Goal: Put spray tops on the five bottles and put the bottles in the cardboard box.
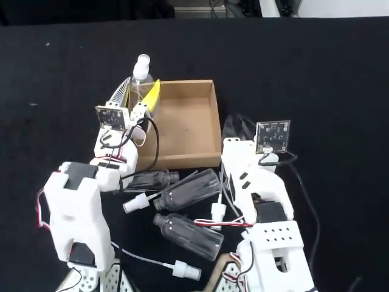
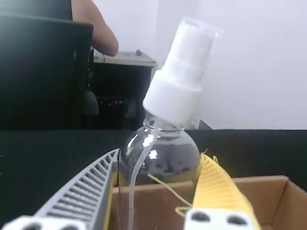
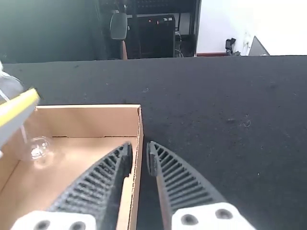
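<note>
Three clear plastic bottles (image 1: 188, 190) lie uncapped on the black table (image 1: 328, 79) between the arms, near the cardboard box's (image 1: 216, 121) near wall, with three white spray tops (image 1: 137, 204) loose among them. The left arm stretches to the box's far left corner, where the left gripper (image 1: 141, 100) is clamped on an upright capped bottle (image 1: 141, 82).

At the left wrist, a grey ribbed finger (image 2: 81, 191) and a yellow finger (image 2: 218, 191) squeeze the round bottle (its white top (image 2: 180, 72) leans a little).

At the right wrist, the right gripper (image 3: 139, 145), its black ribbed fingers drawn nearly together on nothing, hangs over the box's right wall.
</note>
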Controlling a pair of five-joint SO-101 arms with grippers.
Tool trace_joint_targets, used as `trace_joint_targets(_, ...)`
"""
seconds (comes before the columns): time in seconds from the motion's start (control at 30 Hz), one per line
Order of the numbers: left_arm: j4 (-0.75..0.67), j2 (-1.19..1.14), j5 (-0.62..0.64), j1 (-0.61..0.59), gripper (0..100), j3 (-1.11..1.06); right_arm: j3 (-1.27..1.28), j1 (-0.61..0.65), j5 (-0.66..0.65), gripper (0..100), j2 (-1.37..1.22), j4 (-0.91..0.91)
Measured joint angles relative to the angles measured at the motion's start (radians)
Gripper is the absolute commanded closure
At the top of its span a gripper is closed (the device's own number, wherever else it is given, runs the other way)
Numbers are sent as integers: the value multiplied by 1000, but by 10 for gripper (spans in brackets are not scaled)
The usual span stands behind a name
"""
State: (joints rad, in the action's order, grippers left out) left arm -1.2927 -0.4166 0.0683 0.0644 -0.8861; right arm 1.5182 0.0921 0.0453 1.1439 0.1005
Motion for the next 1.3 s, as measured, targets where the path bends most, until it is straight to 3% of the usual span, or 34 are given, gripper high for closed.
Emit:
trace_joint_targets(0.37,-106,-161,0,-3,970,86,0,0,0,949,0,0)
trace_joint_targets(0.8,-114,-166,0,-5,966,86,0,32,-2,949,0,0)
trace_joint_targets(1.07,-60,-166,-2,-6,778,117,0,34,-2,949,0,0)
trace_joint_targets(1.3,-60,-166,-2,-6,772,117,0,34,-2,949,0,0)
